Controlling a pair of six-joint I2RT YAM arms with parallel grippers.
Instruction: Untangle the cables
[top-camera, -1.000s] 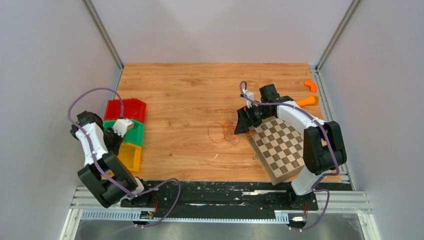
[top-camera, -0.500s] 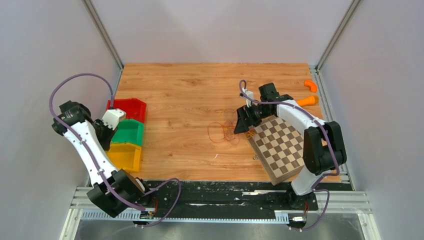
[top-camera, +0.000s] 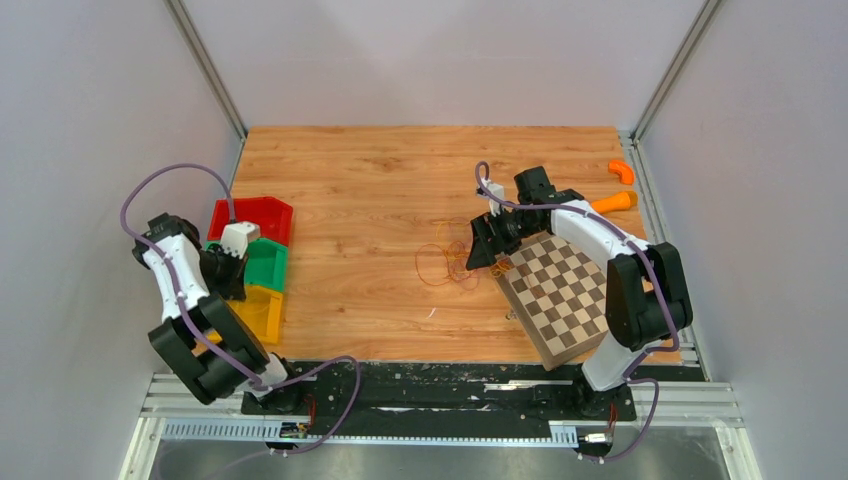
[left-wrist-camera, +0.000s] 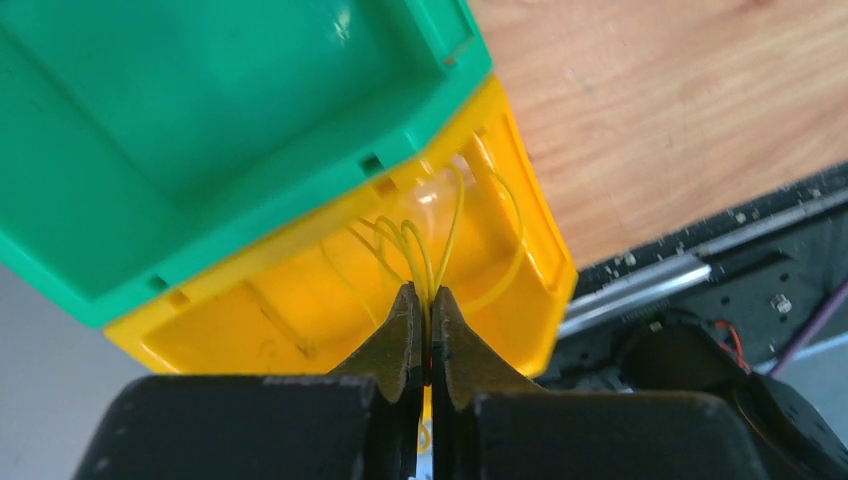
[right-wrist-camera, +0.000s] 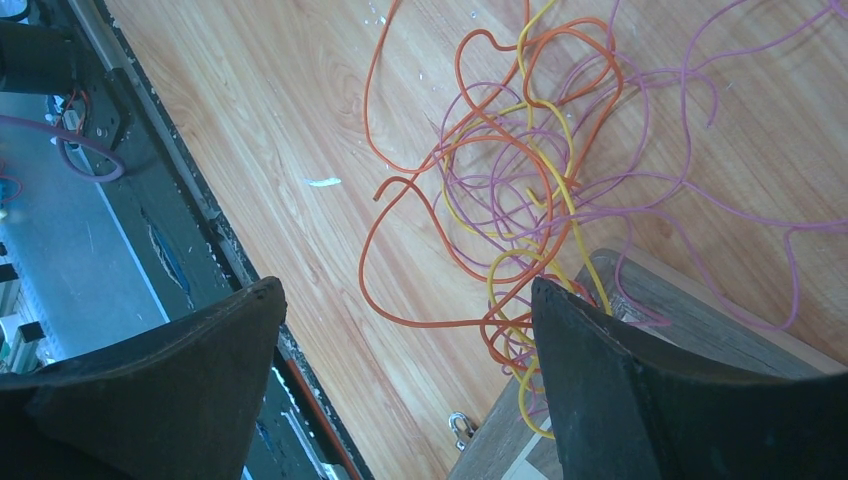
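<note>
The cables (top-camera: 450, 262) lie tangled in the middle of the table as thin orange, yellow and purple loops (right-wrist-camera: 510, 190). Some strands drape onto the corner of the chessboard (top-camera: 560, 290). My right gripper (right-wrist-camera: 405, 285) hangs open just above the tangle's board side (top-camera: 482, 250), with nothing between its fingers. My left gripper (left-wrist-camera: 422, 295) is shut on a thin yellow cable (left-wrist-camera: 440, 230). Its loops hang over the inside of the yellow bin (left-wrist-camera: 520, 260). In the top view the left gripper (top-camera: 225, 268) sits over the stacked bins at the left.
A red bin (top-camera: 255, 215), a green bin (top-camera: 265, 262) and the yellow bin (top-camera: 262, 312) stand in a row at the left edge. Two orange pieces (top-camera: 621, 170) (top-camera: 615, 202) lie at the far right. The black base rail (top-camera: 440, 385) borders the near edge.
The left arm swung its elbow out to the left and came partly back, its gripper staying over the bins with the yellow cable. The right arm has barely moved.
</note>
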